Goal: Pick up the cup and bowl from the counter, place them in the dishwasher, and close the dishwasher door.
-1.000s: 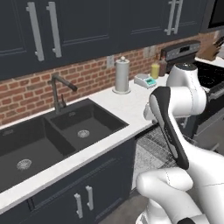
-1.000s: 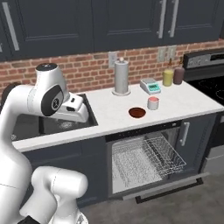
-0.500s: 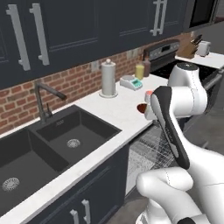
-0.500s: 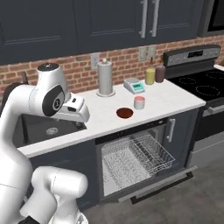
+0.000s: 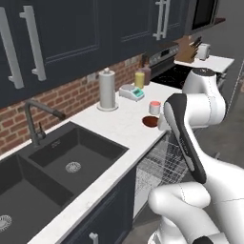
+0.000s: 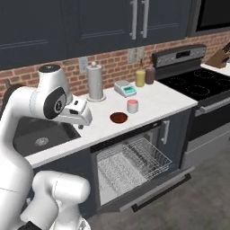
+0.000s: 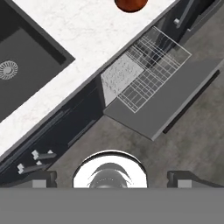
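We find the cup [image 6: 132,106] and bowl [image 6: 119,117] side by side on the bench [image 6: 148,101], cup at 2 o'clock of the bowl. Dishwasher door [image 6: 155,187] down, wire rack [image 6: 134,160] pulled out. Claw [image 6: 84,117] hovers over the floor in front of the bench; its opening we cannot tell

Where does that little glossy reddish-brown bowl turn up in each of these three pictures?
Left base view: the small round reddish-brown bowl lies right of centre on the white counter, near its front edge.
Right base view: centre, left of the salmon-rimmed cup.
Hand view: cut off at the top edge.
Shared landmark: the silver wire rack below it.
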### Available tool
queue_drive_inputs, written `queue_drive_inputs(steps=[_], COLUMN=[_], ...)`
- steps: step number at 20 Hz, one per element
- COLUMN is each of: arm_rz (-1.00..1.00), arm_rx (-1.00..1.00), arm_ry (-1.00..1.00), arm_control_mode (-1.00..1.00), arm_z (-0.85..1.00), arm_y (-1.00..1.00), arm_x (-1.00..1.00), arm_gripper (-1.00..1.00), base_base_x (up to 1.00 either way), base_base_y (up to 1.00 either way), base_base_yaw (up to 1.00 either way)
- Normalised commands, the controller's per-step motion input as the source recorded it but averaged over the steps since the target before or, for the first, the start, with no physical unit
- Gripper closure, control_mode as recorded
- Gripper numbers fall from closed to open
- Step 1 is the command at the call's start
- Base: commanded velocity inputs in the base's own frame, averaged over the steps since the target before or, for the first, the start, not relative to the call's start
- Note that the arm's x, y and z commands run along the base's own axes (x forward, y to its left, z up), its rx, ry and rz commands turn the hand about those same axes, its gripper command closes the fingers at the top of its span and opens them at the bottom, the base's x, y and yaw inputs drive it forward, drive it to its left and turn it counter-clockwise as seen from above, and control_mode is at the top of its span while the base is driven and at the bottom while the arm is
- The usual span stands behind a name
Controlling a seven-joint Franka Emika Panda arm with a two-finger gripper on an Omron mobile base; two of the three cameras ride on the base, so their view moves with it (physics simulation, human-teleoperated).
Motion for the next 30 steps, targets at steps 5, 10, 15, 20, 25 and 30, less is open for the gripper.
queue_drive_inputs(steps=[5,10,15,20,25,30], arm_rz=[0.00,0.00,0.00,0.00,0.00,0.00], arm_rx=[0.00,0.00,0.00,0.00,0.00,0.00], arm_ry=[0.00,0.00,0.00,0.00,0.00,0.00], arm_control_mode=[1.00,1.00,1.00,1.00,1.00,1.00], arm_z=[0.00,0.00,0.00,0.00,0.00,0.00], arm_y=[0.00,0.00,0.00,0.00,0.00,0.00], arm_x=[0.00,0.00,0.00,0.00,0.00,0.00], arm_gripper=[-1.00,-1.00,-1.00,-1.00,-1.00,-1.00], base_base_x=[0.37,0.40,0.42,0.43,0.43,0.46], base_base_y=[0.00,0.02,0.04,0.05,0.09,0.13], base_base_yaw=[-0.24,-0.24,-0.25,-0.25,-0.25,-0.25])
